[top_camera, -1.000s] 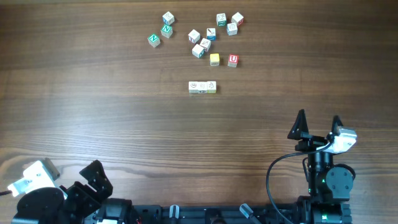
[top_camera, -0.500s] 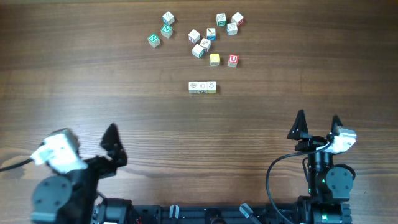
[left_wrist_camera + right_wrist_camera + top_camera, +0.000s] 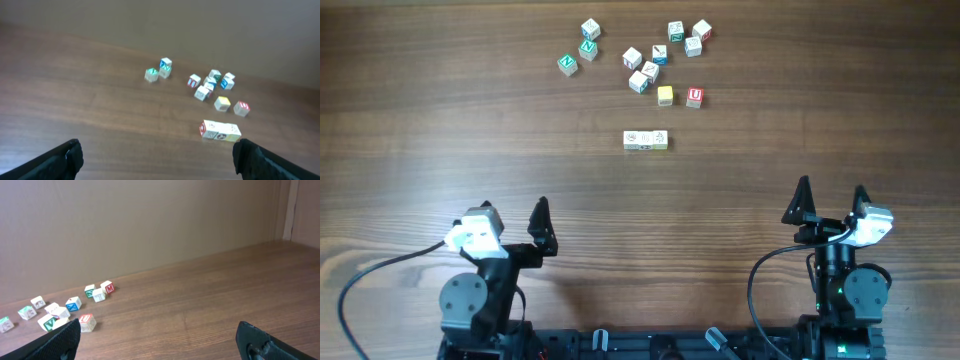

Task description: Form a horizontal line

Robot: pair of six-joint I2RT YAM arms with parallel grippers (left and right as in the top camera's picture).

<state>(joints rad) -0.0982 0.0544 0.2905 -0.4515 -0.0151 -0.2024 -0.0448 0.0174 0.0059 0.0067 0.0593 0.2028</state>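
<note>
My left end effector (image 3: 510,222) sits at the near edge of the bench (image 3: 420,130), well to the near left of the line (image 3: 646,141), with its jaws spread wide and nothing between them. In the left wrist view its two dark fingers frame the bottom corners, and the line lies between them, closer to the right one.

Beyond the line and well to its left I see a green-letter cube (image 3: 567,64) with another just beside it.

The line itself lies flat on bare wood, apart from everything else. It is three small pale wooden cubes touching side to side in a straight row running left to right. Their top faces carry faint little pictures I cannot make out. The right-end cube is yellowish, and in the left wrist view the left-end cube shows a red-marked side face.

Beyond the line is a loose cluster (image 3: 645,68) of pale cubes with blue and green marks. A plain yellow cube (image 3: 665,95) lies straight beyond the line's right end, and a red U cube (image 3: 694,96) is just right of that.

My right end effector (image 3: 832,190) hangs well to the near right of the line, jaws wide apart and empty.
</note>
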